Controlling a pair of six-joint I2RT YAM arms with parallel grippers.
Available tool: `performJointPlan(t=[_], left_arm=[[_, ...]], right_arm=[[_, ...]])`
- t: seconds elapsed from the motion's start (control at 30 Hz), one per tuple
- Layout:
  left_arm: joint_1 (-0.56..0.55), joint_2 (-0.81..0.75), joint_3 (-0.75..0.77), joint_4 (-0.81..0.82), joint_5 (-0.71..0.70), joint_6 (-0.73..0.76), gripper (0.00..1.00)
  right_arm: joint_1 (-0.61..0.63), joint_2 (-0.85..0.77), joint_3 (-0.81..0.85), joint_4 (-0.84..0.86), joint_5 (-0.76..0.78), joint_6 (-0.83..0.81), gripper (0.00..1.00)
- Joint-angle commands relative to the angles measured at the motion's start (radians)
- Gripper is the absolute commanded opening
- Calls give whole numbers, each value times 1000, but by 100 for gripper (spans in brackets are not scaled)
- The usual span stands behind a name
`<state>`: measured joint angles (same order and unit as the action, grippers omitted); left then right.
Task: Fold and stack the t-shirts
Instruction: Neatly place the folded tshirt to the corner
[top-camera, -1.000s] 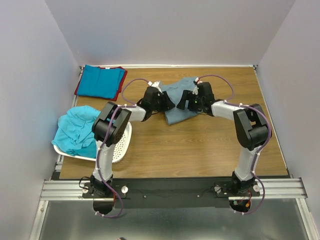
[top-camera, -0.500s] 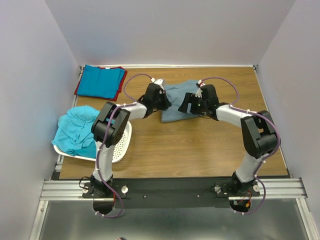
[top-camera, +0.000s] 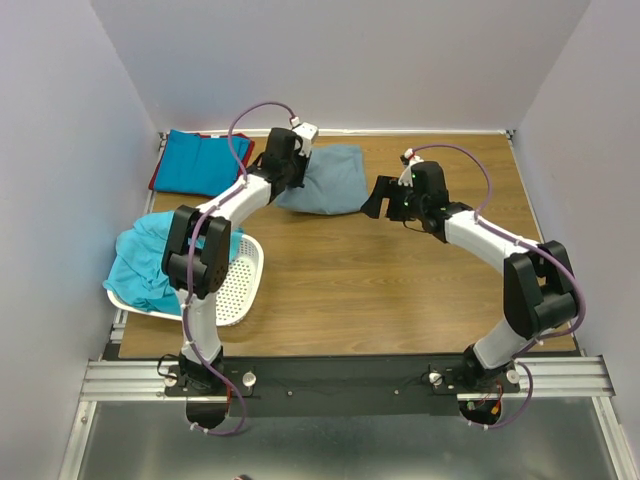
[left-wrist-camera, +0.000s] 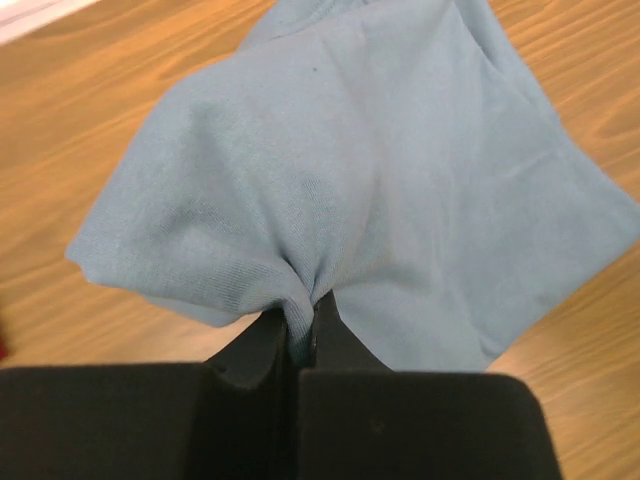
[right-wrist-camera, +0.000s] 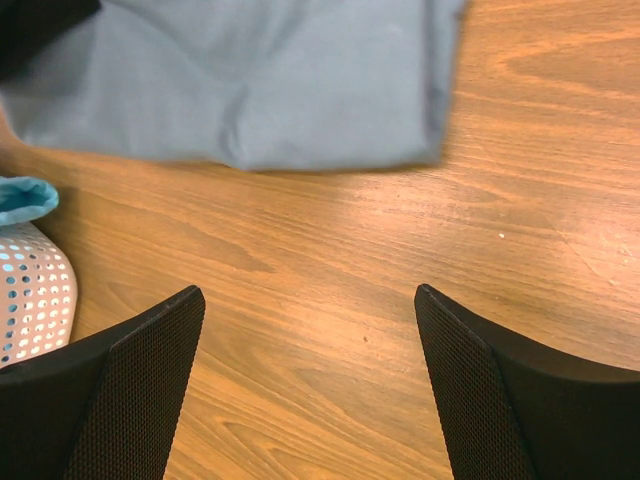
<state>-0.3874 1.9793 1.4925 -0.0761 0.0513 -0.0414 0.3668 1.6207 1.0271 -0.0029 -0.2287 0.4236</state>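
1. The left gripper (left-wrist-camera: 300, 325) is pinched shut on a bunch of the grey-blue shirt (top-camera: 330, 180), near the shirt's left end
2. That shirt is folded and is at the far side of the table (top-camera: 400, 290), with its long side running left to right
3. The right gripper (right-wrist-camera: 305, 295) has its fingers wide apart and holds nothing; it hangs over bare wood, just to the right of the shirt
4. The pile lies to the left of the left gripper, close by in the far left corner: the blue shirt (top-camera: 198, 163) sits on top of the red shirt (top-camera: 241, 185)
5. The left arm is the nearer one to the pile, so the grey-blue shirt most likely has to go left, onto the blue one
6. Count: four shirts, one grey-blue, one blue, one red and one turquoise shirt (top-camera: 150, 262), which lies crumpled in the one white basket (top-camera: 243, 290); two grippers
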Motion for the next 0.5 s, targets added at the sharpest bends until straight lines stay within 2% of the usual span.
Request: performJointPlan(t=[0.0,0.3,0.47], left_arm=[[30,-25,72,-135,-42,213,0],[120,45,262,-327,8,394,0],[166,105,420,-442,24,465,0]], right_arm=[[6,-33,-10,-43,28,-23,92],[6,-51,-42,-49,32,-31,92],[6,-64,-59,-51,17,-29,92]])
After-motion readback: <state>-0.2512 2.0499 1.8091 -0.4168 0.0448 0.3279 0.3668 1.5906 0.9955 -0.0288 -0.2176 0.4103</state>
